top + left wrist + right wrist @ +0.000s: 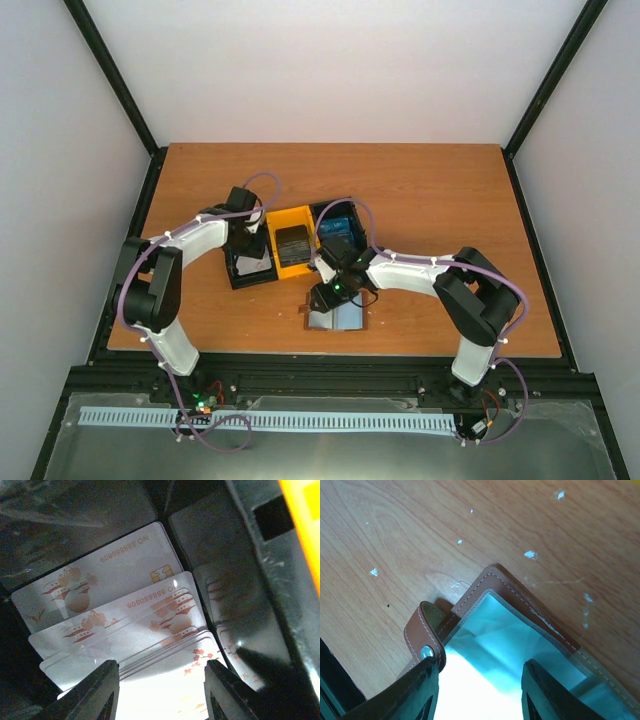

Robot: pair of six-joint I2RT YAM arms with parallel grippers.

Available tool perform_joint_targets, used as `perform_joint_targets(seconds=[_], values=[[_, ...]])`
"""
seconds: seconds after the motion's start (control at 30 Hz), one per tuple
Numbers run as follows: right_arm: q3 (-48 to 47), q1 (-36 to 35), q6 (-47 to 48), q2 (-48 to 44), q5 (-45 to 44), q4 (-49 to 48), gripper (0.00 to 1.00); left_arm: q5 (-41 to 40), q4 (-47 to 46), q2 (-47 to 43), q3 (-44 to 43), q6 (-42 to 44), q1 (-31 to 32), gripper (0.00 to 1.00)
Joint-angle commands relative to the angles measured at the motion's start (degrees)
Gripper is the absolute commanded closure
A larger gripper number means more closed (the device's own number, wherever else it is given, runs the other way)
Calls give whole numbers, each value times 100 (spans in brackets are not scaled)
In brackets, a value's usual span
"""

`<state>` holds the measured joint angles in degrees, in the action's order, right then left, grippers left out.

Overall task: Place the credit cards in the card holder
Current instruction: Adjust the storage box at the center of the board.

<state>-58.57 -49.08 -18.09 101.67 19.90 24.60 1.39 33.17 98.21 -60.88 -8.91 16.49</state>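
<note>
- The left gripper (160,692) hangs released, jaws apart and empty, over fanned whitish credit cards (115,595) in the left black compartment of the tray (290,213).
- The right gripper (477,690), also spread and empty, is low over the open brown card holder (495,577), which lies on the table (395,540) near of the tray.
- Risk: the cards overlap tightly, so a pinch may lift several or slip.
- Risk: an unpinned holder could slide during insertion.

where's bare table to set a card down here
Bare wood runs along the table behind the tray, and at the front between the left arm and the card holder. Crowded in the middle: left arm over the tray, right arm over the holder.
</note>
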Motion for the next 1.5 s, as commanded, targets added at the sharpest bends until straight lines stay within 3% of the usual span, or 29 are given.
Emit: perform_joint_targets(seconds=[0.0, 0.53, 0.8, 0.93, 1.03, 1.2, 1.27, 1.47], values=[[-49, 65, -4, 99, -186, 206, 54, 91, 49, 151, -214, 354, -23, 52], [118, 281, -242, 99, -226, 123, 54, 1743, -45, -719, 488, -59, 479, 50], [376, 333, -427, -12, -238, 11, 54, 1921, -194, -561, 411, -253, 827, 51], [555, 396, -521, -138, -195, -112, 54, 1677, -162, -710, 302, -251, 914, 52], [677, 449, -574, -216, -109, -218, 54, 874, -73, -1066, 162, 228, 916, 47], [637, 461, -547, -238, -21, -166, 53, -567, 6, -1166, -339, 1155, 860, 29], [571, 469, -458, -208, 12, -90, 53, -701, -87, -1113, -458, 1325, 719, 23], [367, 508, -250, -29, 14, 156, 53, -531, -114, -714, -732, 1539, 45, 24]])
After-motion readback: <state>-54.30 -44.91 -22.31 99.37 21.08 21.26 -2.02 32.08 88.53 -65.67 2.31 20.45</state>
